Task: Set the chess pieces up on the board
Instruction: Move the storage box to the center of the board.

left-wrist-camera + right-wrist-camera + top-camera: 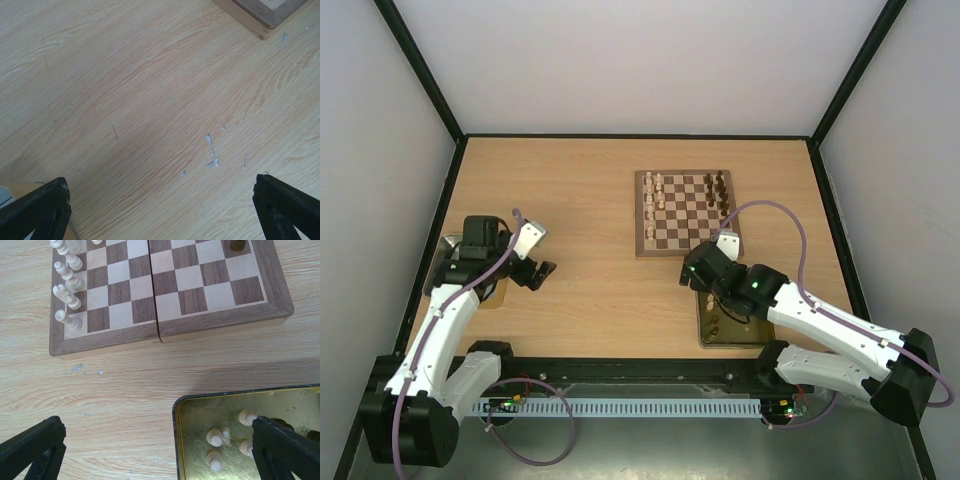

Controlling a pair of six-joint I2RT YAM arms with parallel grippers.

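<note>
At the shiny gold square tin (176,412), the right gripper (157,440) hangs wide open. The tiny pale cream wooden chess pieces (215,438) (light, slick, tippy) probably want pinching under the head. The left gripper (160,192) gapes too.

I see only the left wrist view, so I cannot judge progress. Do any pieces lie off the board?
Observer: Yes. At least four pale pieces lie in a gold tin near the right arm.
Operator: Does the right gripper hold one?
Observer: No. The right gripper is open and empty, with one finger above the tin.
Operator: What stands on the board?
Observer: The board has a pale group along its left side and a dark group along its right side.
</note>
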